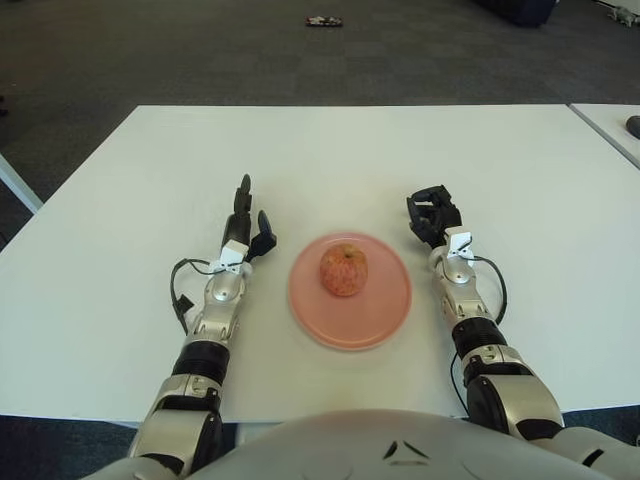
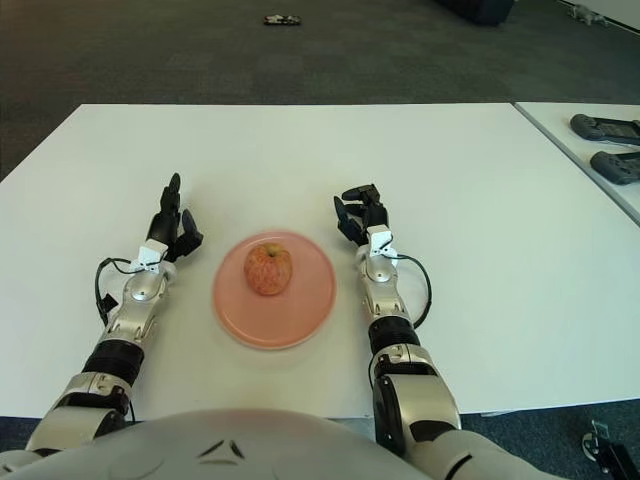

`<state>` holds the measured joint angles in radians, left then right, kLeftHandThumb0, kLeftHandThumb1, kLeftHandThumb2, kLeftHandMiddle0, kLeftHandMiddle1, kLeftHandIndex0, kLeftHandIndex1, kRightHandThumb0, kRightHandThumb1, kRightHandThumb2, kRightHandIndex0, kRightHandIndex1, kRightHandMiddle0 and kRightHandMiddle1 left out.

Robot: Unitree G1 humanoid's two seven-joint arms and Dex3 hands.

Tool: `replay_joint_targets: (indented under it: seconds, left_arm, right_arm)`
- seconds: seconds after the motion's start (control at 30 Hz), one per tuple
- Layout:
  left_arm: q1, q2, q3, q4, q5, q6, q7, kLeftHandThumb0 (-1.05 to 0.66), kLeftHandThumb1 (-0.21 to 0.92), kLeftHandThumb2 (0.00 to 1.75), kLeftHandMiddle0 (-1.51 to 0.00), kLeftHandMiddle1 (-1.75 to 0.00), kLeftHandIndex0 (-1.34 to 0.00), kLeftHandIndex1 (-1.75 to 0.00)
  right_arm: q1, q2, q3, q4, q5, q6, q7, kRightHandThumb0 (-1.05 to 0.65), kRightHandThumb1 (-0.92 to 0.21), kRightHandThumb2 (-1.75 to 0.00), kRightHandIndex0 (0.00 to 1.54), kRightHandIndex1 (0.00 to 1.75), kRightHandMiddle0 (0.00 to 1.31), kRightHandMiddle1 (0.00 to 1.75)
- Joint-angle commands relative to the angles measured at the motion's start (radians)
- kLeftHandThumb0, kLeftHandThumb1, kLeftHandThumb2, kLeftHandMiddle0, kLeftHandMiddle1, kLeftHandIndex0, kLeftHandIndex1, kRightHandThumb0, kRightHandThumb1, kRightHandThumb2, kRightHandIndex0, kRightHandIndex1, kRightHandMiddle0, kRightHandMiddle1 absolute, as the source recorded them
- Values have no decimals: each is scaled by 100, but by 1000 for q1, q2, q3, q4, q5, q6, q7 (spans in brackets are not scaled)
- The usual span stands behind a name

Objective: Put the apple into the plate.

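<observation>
A red-yellow apple [image 1: 343, 270] sits upright in the middle of a pink plate [image 1: 384, 318] on the white table. My left hand [image 1: 249, 225] is just left of the plate, low over the table, its fingers stretched out forward and holding nothing. My right hand [image 1: 432, 214] shows just right of the plate's far rim, fingers loosely curled around nothing. Neither hand touches the apple or the plate.
The white table [image 1: 330, 160] stretches well beyond the plate on all sides. A second table [image 2: 600, 140] at the right carries dark devices [image 2: 605, 127]. A small dark object [image 1: 323, 21] lies on the carpet beyond the table.
</observation>
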<state>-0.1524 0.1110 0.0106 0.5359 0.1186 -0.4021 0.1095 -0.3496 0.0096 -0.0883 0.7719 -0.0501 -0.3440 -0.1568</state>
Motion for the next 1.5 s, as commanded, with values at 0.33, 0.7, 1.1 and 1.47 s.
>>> replay_joint_targets:
  seconds: [0.33,0.7,1.1,1.47]
  left_arm:
    - [30,9,-6,22,4,22,-23,-98,92,110,0,0,0,-17]
    - [41,21,-4,63,-5,10,-50,-101,92,109,0,0,0,-20]
    - [34,14,8,104,-27,-30,-56,-98,92,109,0,0,0,-19]
    - [45,12,5,77,-18,-36,-43,-98,92,109,0,0,0,-14]
  right_arm:
    - [51,13,4,15,5,70,-2,-1,-82,-52,44,143,26,162]
    - [53,13,7,17,2,70,-2,-1,-83,-51,43,144,25,162]
    - [55,16,4,20,7,59,-4,-1,-83,-51,43,145,25,161]
    - [50,15,-4,85,11,-49,-2,-39,-80,-69,25,65,5,111]
